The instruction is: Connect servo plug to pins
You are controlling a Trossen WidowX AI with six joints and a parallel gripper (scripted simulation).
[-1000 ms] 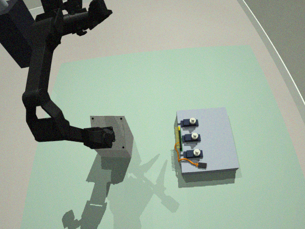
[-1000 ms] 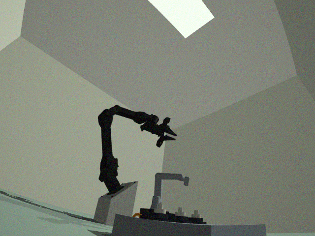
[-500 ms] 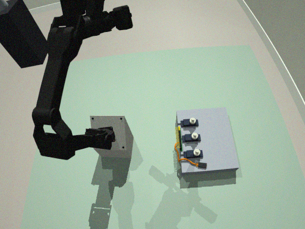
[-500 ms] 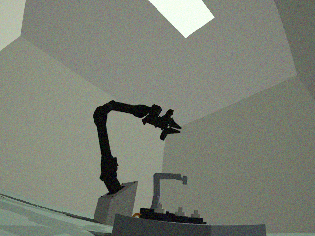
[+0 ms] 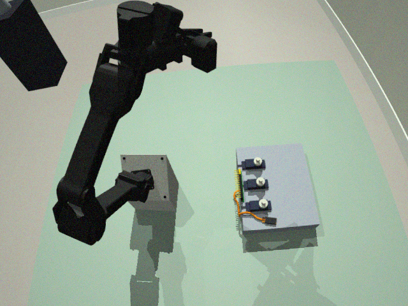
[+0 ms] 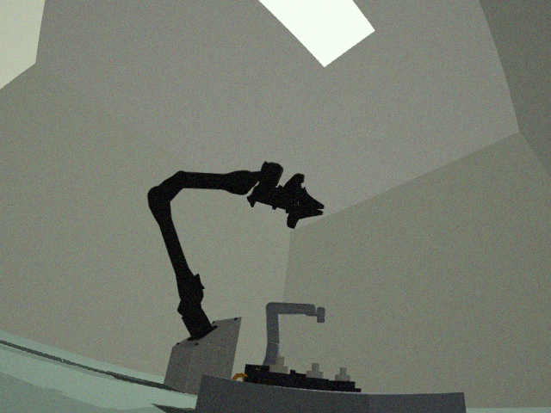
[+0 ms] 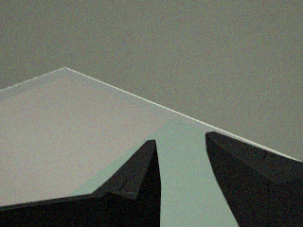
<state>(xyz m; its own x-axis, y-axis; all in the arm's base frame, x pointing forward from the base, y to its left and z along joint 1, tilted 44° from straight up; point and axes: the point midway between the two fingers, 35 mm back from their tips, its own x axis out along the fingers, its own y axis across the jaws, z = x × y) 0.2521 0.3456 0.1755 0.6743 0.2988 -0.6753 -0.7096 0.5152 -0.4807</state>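
The pale grey holder (image 5: 289,184) (image 6: 329,400) lies on the green mat (image 5: 204,115), right of the arm's base. Three dark servos sit in it, the nearest (image 5: 259,204) with an orange lead (image 5: 250,215) that ends in a small black plug (image 5: 270,220) lying on the holder's top near its front corner. The thin pin row (image 5: 236,197) runs along the holder's left edge, with a green strip (image 5: 241,189) beside it; I cannot make out the dot. My gripper (image 5: 206,64) (image 6: 317,207) (image 7: 181,145) hangs high above the mat, far from the holder, fingers a little apart with nothing between them.
The arm stands on a grey pedestal (image 5: 151,184) (image 6: 208,355) left of the holder. A dark block (image 5: 27,49) is at the far left corner. The table's curved edge (image 5: 372,72) runs along the right. A pale arm shape (image 6: 278,320) stands behind the holder.
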